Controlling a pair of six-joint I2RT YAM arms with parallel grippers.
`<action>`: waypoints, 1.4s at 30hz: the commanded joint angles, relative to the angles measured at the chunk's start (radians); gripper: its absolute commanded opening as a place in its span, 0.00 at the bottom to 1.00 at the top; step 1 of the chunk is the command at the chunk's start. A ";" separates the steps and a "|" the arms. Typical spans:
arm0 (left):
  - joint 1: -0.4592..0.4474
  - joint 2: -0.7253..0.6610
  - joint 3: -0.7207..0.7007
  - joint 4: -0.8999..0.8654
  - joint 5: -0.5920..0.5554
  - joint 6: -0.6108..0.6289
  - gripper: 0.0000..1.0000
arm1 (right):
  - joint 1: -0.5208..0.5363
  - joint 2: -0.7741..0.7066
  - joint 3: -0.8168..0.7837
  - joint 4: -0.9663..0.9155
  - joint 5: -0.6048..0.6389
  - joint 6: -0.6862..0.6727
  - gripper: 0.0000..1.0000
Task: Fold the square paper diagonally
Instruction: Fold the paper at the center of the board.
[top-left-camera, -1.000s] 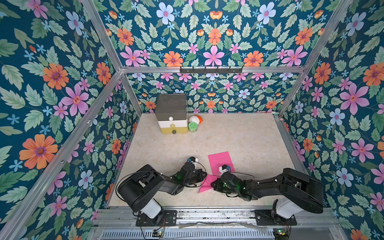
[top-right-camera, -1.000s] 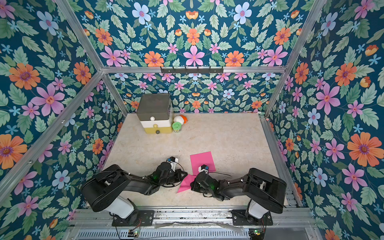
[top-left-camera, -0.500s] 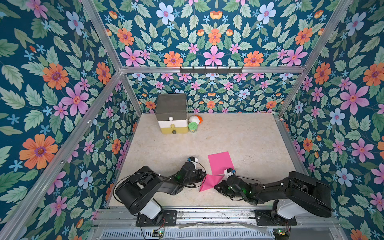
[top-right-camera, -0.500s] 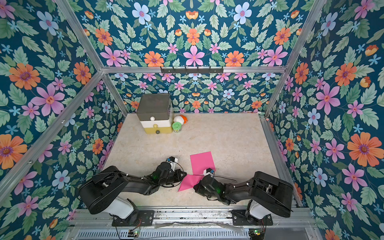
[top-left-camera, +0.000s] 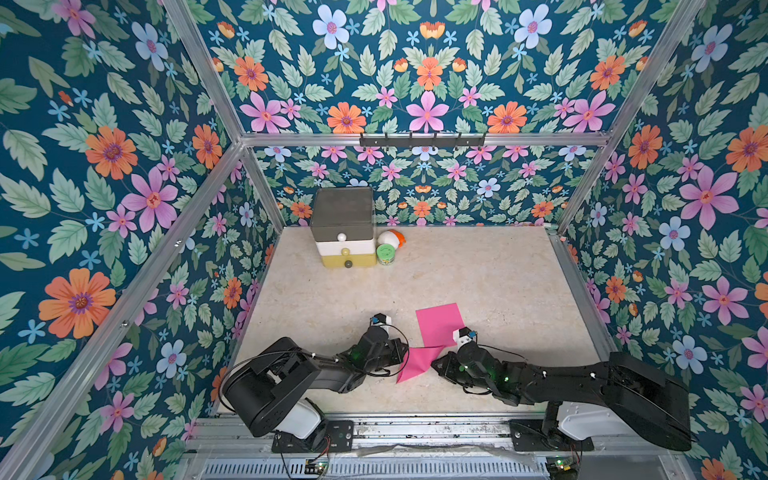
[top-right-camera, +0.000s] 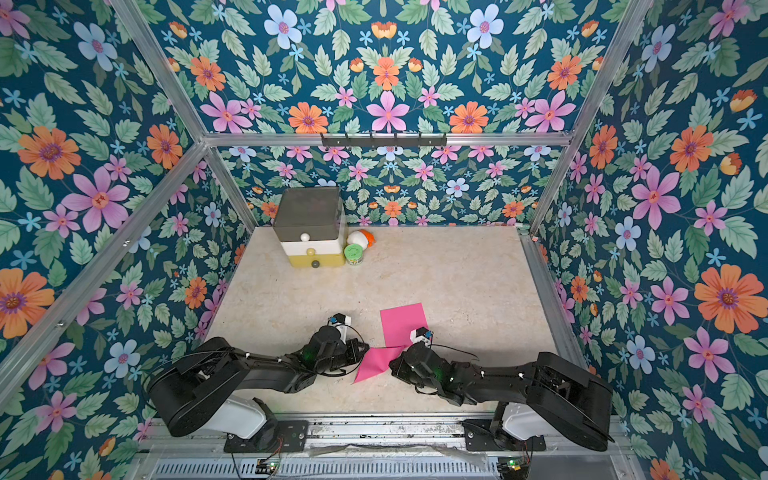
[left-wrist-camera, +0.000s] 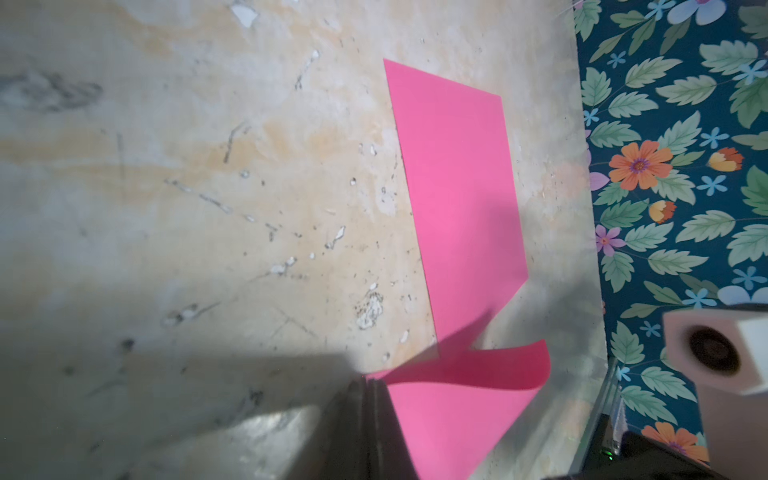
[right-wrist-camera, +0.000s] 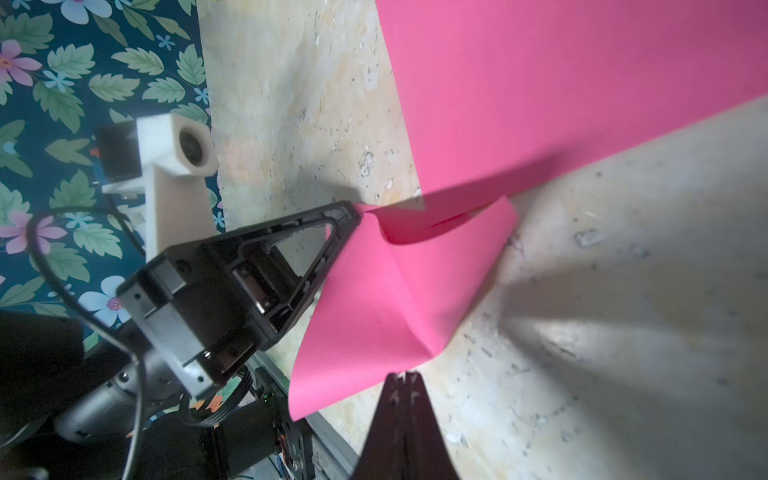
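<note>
The square pink paper (top-left-camera: 440, 324) (top-right-camera: 403, 322) lies near the table's front, its far part flat (left-wrist-camera: 457, 187) (right-wrist-camera: 561, 83). The near part is bent up into a loose raised flap (top-left-camera: 417, 361) (right-wrist-camera: 395, 291). My left gripper (top-left-camera: 405, 353) (top-right-camera: 365, 351) (left-wrist-camera: 371, 379) is shut, jaws pressed together on the flap's left corner, which meets its tip (right-wrist-camera: 356, 212). My right gripper (top-left-camera: 434, 363) (top-right-camera: 392, 361) (right-wrist-camera: 401, 375) is shut at the flap's right side. Its tips touch the paper's edge; whether they pinch it I cannot tell.
A small three-drawer box (top-left-camera: 343, 224) stands at the back left with a green-lidded jar (top-left-camera: 385, 253) and a white and orange object (top-left-camera: 391, 237) beside it. The metal front rail (top-left-camera: 415, 428) runs beneath both arms. Floral walls close in the sides.
My right gripper has stayed at the paper's edge. The near part of the paper has come up into a larger raised flap. The left gripper has stayed put.
</note>
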 joint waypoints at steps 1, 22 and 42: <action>-0.012 -0.029 0.016 -0.128 -0.020 0.021 0.00 | 0.000 0.044 -0.024 0.187 -0.015 0.045 0.00; -0.038 -0.128 0.078 -0.417 -0.129 0.053 0.00 | 0.015 0.330 -0.108 0.659 -0.121 0.179 0.00; -0.039 -0.161 0.080 -0.453 -0.128 0.067 0.00 | -0.012 0.453 -0.044 0.666 -0.138 0.141 0.00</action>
